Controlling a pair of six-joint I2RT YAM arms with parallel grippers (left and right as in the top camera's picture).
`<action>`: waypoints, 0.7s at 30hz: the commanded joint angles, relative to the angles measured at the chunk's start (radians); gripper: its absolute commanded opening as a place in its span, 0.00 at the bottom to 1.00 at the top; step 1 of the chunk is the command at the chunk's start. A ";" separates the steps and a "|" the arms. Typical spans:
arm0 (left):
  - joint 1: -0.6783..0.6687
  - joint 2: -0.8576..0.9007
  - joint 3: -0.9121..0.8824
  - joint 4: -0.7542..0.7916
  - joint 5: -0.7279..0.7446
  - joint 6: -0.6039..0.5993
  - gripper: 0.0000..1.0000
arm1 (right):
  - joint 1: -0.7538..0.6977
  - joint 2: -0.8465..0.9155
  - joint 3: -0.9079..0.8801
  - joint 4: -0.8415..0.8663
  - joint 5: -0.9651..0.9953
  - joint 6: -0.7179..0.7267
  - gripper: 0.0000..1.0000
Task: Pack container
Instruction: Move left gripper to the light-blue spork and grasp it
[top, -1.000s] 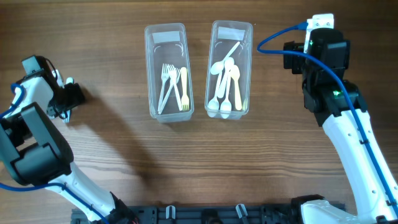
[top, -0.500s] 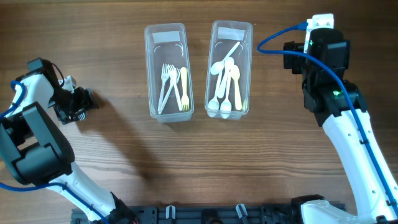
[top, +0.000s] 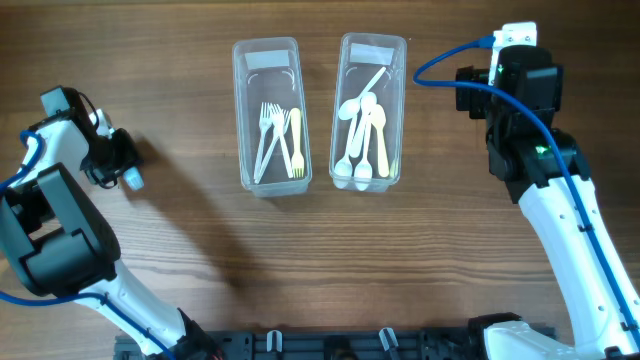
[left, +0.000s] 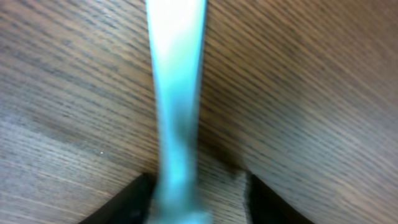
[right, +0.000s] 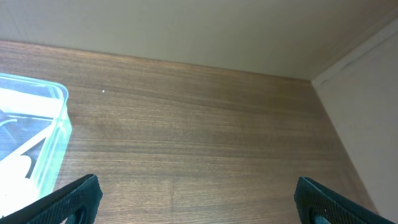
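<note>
Two clear plastic containers stand at the back of the wooden table. The left container (top: 266, 60) holds white and yellow forks (top: 278, 140). The right container (top: 372, 55) holds white and yellow spoons (top: 362, 135), and its corner shows in the right wrist view (right: 53, 134). My left gripper (top: 113, 160) is far left of them, closing on a light blue utensil (top: 132, 180). In the left wrist view its blurred handle (left: 177, 93) runs up from between the jaws (left: 196, 202). My right gripper (right: 199, 202) is open and empty over bare table, right of the containers.
The right arm (top: 520, 110) stands at the right side of the table. The table's back edge and a pale wall (right: 186, 25) lie just beyond the right gripper. A black rail (top: 330, 345) runs along the front edge.
The left gripper swung right and turned, then came back left. A light blue utensil tip now shows below it in the overhead view. The right arm has not moved.
</note>
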 joint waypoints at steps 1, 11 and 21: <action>-0.019 0.074 -0.045 -0.006 0.032 0.006 0.31 | 0.002 0.005 0.001 0.002 0.024 -0.006 1.00; -0.122 -0.080 -0.042 0.008 0.023 -0.048 0.24 | 0.002 0.005 0.001 0.002 0.024 -0.006 1.00; -0.168 -0.424 -0.042 -0.010 0.008 -0.134 0.24 | 0.002 0.005 0.001 0.002 0.023 -0.006 1.00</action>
